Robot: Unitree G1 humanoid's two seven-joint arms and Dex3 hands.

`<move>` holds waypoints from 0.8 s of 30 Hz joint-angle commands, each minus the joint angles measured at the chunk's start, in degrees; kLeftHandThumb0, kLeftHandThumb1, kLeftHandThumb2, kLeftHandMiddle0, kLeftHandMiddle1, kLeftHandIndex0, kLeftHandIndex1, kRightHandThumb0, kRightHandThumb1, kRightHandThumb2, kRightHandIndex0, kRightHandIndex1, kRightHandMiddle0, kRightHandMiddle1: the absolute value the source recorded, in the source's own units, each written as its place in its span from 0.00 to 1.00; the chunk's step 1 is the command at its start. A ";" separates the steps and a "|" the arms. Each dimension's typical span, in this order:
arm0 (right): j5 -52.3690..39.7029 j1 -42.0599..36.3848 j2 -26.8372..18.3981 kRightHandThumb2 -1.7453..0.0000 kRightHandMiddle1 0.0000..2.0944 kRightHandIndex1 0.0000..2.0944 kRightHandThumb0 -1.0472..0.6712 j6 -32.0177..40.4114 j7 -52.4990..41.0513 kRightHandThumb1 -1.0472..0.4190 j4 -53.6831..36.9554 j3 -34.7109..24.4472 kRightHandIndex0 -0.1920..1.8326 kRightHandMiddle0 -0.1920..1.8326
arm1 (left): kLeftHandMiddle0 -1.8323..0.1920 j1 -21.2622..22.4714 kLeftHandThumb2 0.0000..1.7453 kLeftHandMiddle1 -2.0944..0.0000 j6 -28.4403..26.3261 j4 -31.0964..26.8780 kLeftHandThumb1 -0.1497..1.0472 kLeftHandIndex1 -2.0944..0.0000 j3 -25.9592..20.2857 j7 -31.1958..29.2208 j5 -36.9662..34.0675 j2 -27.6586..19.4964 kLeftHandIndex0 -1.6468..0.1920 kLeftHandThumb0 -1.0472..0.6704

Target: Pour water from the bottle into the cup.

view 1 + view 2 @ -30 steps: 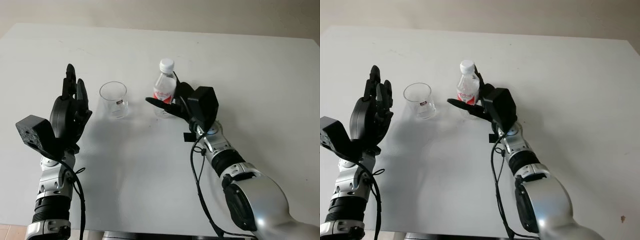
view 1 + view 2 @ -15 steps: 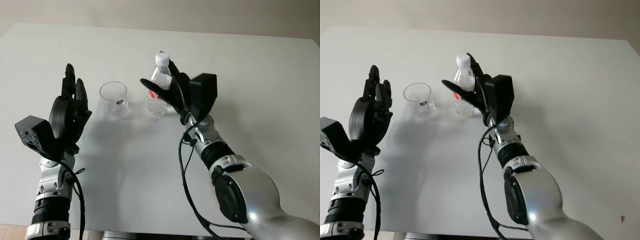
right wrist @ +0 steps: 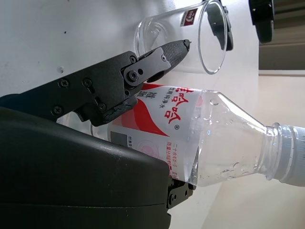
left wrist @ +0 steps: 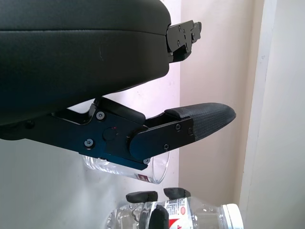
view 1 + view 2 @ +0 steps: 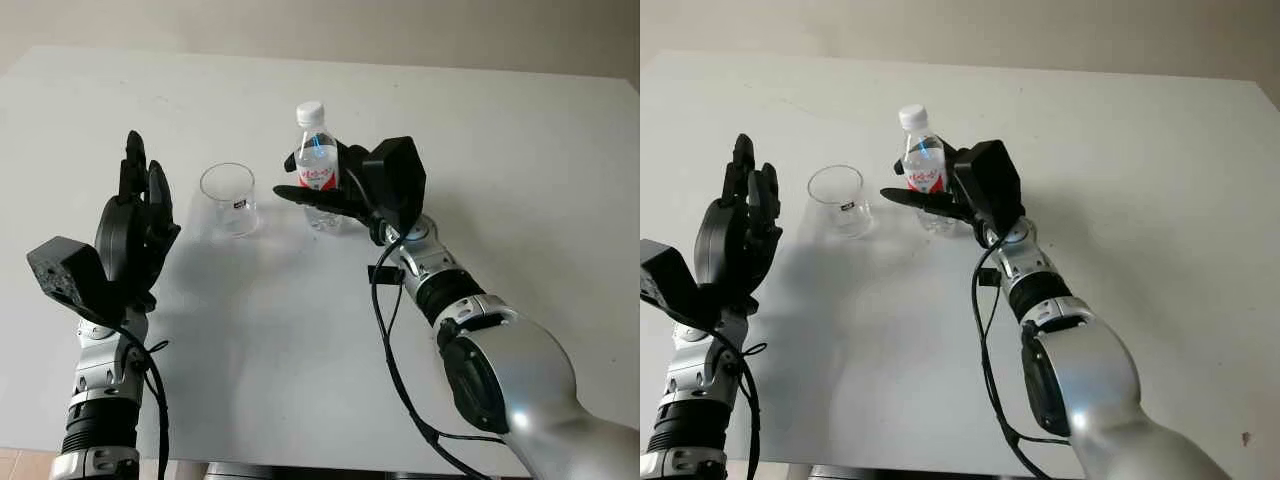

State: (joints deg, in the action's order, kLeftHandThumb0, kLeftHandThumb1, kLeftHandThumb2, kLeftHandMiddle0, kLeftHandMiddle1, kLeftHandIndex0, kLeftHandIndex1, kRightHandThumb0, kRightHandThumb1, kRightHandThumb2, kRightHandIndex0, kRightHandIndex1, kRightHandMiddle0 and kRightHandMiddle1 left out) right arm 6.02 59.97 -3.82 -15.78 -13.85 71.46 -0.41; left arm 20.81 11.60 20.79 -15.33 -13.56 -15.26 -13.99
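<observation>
My right hand [image 5: 345, 190] is wrapped around the bottle [image 5: 316, 170], fingers [image 3: 143, 67] curled over the red-and-white label and the palm shell pressed to the other side. The bottle is still on the table [image 5: 520, 160], roughly upright with a slight lean, white cap [image 5: 310, 112] still screwed on. Water shows through the clear body in the right wrist view, along with droplets near the neck.

The cup [image 5: 229, 198] stands at about 9 o'clock from the bottle, near it but apart, mouth up, a small dark label on its side. Nothing is in it. From my right wrist camera its rim [image 3: 212, 38] lies just past my fingertip, with a gap between them.

My left hand [image 5: 135, 225] is open, raised above the table at about 9 o'clock from the cup, palm turned toward it and holding nothing. It touches neither cup nor table. In the left wrist view one finger [image 4: 200, 121] reaches out with the cup behind it and the bottle farther on.

Open room: the far edge of the table runs well beyond the cup and bottle at 12 o'clock. A broad bare stretch lies at 3 o'clock from my right hand, and another at 6 o'clock, between my two forearms.
</observation>
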 commanded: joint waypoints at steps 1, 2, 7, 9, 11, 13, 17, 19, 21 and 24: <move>0.86 0.03 -0.59 0.97 1.00 1.00 0.40 0.19 0.53 0.03 0.62 0.71 0.49 0.50 | 1.00 0.74 0.38 1.00 0.60 0.10 1.00 1.00 -0.13 0.03 0.39 -0.34 1.00 0.22; 1.31 0.08 -0.64 0.97 1.00 1.00 0.40 0.12 1.05 0.03 0.62 1.00 0.49 0.50 | 1.00 0.80 0.38 1.00 0.70 0.19 1.00 1.00 -0.12 0.17 0.48 -0.29 1.00 0.22; 4.46 0.58 -0.72 0.96 1.00 1.00 0.41 -0.44 7.30 0.01 0.30 2.97 0.51 0.51 | 1.00 0.95 0.38 1.00 0.62 0.51 1.00 1.00 -0.11 0.47 0.51 -0.20 1.00 0.22; 6.17 1.40 -0.95 0.96 1.00 1.00 0.42 -0.93 10.55 0.00 0.08 4.09 0.52 0.51 | 1.00 1.01 0.38 1.00 0.58 0.65 1.00 1.00 -0.16 0.55 0.42 -0.16 1.00 0.22; 8.04 2.71 -1.30 0.94 1.00 1.00 0.45 -1.53 13.99 0.00 -0.19 5.31 0.53 0.51 | 1.00 1.07 0.38 1.00 0.59 0.73 1.00 1.00 -0.19 0.40 0.25 -0.17 1.00 0.22; 10.71 4.38 -1.96 0.92 1.00 1.00 0.49 -2.16 17.27 0.00 -0.41 7.18 0.55 0.52 | 1.00 1.08 0.38 1.00 0.80 0.91 1.00 1.00 -0.15 0.14 0.25 -0.27 1.00 0.22; 16.19 8.07 -3.50 0.89 1.00 1.00 0.52 -2.57 22.02 0.00 0.20 11.24 0.60 0.54 | 1.00 1.38 0.39 1.00 1.51 1.55 1.00 1.00 -0.13 -0.17 0.09 0.05 1.00 0.21; 18.72 9.86 -4.14 0.89 1.00 1.00 0.53 -2.21 23.68 0.00 0.69 13.24 0.61 0.55 | 1.00 1.42 0.39 1.00 1.83 1.92 1.00 1.00 -0.09 -0.20 0.05 0.16 1.00 0.20; 21.20 11.39 -4.60 0.90 1.00 1.00 0.52 -1.57 25.37 0.00 1.19 15.31 0.62 0.55 | 1.00 1.37 0.40 1.00 1.80 1.99 1.00 1.00 -0.06 0.02 0.07 0.27 1.00 0.20; 23.63 13.38 -4.91 0.90 1.00 1.00 0.52 -0.21 26.10 0.00 1.94 17.42 0.63 0.55 | 1.00 1.34 0.40 1.00 1.85 1.88 1.00 1.00 -0.01 0.29 0.08 0.50 1.00 0.19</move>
State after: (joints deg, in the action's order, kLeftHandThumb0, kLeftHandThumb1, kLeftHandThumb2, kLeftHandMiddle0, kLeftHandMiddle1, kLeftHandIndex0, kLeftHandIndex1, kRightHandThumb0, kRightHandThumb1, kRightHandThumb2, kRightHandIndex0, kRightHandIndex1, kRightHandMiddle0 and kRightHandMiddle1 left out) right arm 29.00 71.17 -8.16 -16.39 11.79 73.05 16.16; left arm 21.29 12.85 22.65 -15.23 -13.32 -15.18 -13.77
